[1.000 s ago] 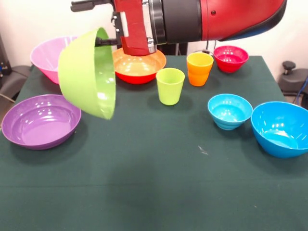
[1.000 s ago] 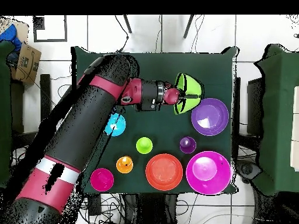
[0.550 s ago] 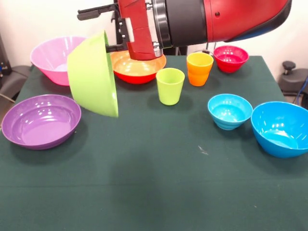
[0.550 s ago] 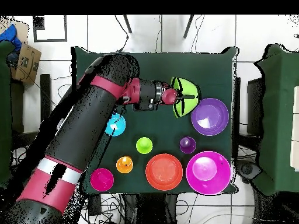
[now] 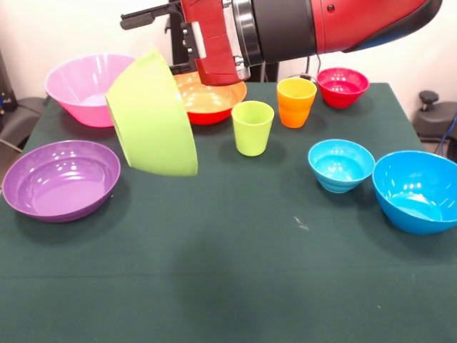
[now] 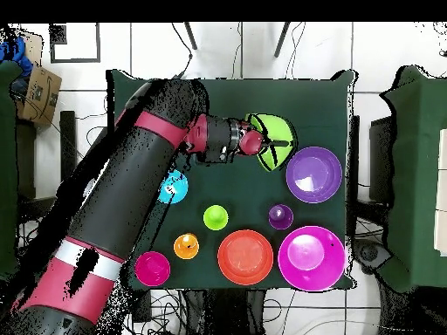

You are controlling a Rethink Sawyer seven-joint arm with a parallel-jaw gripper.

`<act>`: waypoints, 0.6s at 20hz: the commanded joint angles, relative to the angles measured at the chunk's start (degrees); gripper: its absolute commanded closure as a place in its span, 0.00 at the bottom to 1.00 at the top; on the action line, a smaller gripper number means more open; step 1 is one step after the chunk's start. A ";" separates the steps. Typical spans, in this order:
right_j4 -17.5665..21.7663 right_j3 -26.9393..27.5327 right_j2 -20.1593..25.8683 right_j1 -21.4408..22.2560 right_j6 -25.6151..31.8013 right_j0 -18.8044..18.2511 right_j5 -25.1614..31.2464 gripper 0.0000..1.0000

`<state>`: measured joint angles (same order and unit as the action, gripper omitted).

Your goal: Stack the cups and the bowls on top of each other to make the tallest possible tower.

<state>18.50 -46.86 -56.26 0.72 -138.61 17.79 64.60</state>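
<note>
Slip risk: end effector [image 5: 173, 68] clamped on lime bowl [image 5: 151, 114] rim only, bowl tilted in air at 2 o'clock of purple bowl [image 5: 61, 179]; could twist loose, drop on desk [image 5: 235, 257].

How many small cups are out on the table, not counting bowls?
3. The lime green cup and orange cup stand side by side; the purple cup, visible only from overhead, sits between the purple bowl and pink bowl.

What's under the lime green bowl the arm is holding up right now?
The lime green bowl hangs tilted in the gripper, off the table. Beneath it the front view shows only bare green table; the purple bowl sits beside. The overhead view's spot below is covered.
</note>
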 commanded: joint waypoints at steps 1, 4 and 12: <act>-2.84 -2.07 10.29 -0.69 -4.47 -2.26 -6.04 0.00; -2.98 -1.49 10.98 -1.08 -5.02 -3.18 -7.41 0.00; -4.54 2.55 12.17 -2.32 -4.83 -6.18 -9.60 0.00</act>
<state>17.13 -46.85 -54.07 0.72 -138.61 14.17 59.35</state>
